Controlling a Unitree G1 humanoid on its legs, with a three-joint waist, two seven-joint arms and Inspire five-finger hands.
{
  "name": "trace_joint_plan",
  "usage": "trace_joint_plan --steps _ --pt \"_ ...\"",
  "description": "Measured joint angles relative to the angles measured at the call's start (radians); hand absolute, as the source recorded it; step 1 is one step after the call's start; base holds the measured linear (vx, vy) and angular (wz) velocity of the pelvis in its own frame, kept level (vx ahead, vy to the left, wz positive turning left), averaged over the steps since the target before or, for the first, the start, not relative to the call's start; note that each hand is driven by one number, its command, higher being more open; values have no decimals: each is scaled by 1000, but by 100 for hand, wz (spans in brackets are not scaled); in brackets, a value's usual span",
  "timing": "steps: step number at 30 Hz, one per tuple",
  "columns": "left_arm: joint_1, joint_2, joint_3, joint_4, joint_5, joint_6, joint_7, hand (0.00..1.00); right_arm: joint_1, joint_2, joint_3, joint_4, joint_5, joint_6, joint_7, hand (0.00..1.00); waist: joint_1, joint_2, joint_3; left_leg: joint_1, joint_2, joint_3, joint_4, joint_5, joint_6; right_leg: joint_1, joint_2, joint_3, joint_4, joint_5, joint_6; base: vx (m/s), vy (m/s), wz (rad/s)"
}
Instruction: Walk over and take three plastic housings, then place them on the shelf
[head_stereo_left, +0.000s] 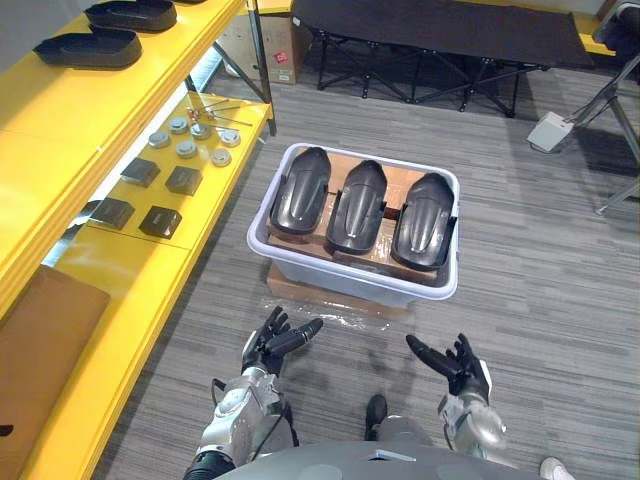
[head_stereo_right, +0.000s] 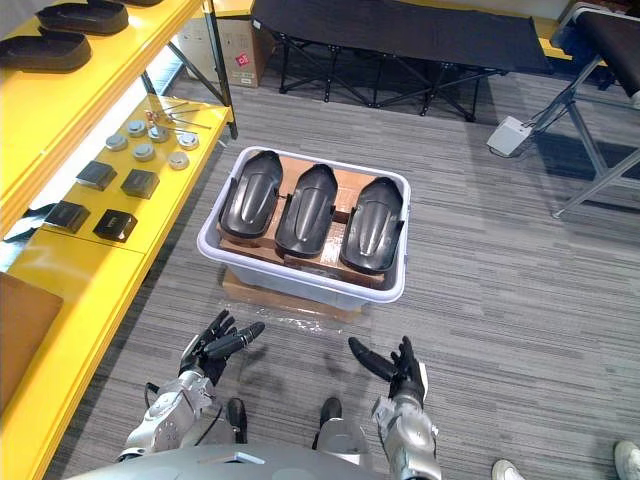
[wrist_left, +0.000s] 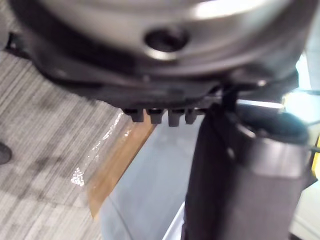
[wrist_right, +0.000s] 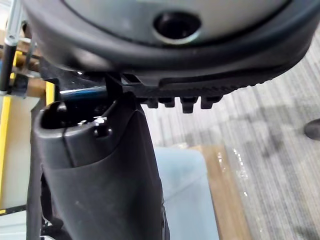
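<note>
Left arm (head_stereo_left: 235, 415): silver-grey metal, rounded segments.
Right arm (head_stereo_left: 472, 425): silver-grey, smooth rounded casing.
Left robot hand (head_stereo_left: 268, 345): black, with slim fingers and a thumb.
Right robot hand (head_stereo_left: 462, 368): black, same build.
Left thumb (wrist_left: 240, 175): dark, glossy, blocky casing.
Right wrist housing (wrist_right: 175, 22): dark rounded rim, round hole, ribbed lower edge.

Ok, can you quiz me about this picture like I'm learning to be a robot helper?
1. How many housings lie in the bin?
2. True or false: the left hand is holding a housing.
3. What does the bin sit on? A) a cardboard box B) a blue chair C) a wooden table

Key: 1) three. 2) false, it is open and holds nothing. 3) A.
</note>
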Motion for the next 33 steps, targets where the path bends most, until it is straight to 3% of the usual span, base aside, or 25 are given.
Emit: trace_joint_plan --steps 7,11,17,22,30,33 --pt "21 25 1 66 45 18 -1 100 128 59 37 -119 34 -4 10 100 -23 1 -4 63 -2 65 -48 0 0 11 4 53 -14 3 4 9 15 -26" --pt "46 23 -25 122 49 23 -1 100 197 53 42 -269 49 -7 20 100 -53 -17 -16 69 5 114 -48 1 1 0 13 81 -30 8 8 -82 -21 -32" --pt "45 35 -18 146 50 24 0 100 218 39 4 -418 69 6 34 100 -51 -31 -21 77 19 160 -55 5 -4 -12 31 116 -51 32 8 -59 -24 -24" --pt "43 55 16 156 82 18 7 100 67 -41 -72 -429 85 42 17 100 -45 -40 9 49 27 170 -34 3 -4 -31 36 120 -62 47 14 -19 -14 -9" --pt "42 85 91 163 124 14 32 100 -246 -191 -119 -315 218 97 -31 100 8 -47 97 -32 34 123 29 -11 -1 -66 28 81 -56 57 23 -3 -5 14" --pt "-8 81 100 160 125 12 28 100 -437 -281 -135 -180 234 105 -38 100 32 -21 175 -108 34 84 94 -26 16 -102 19 46 -40 78 22 -62 20 30"
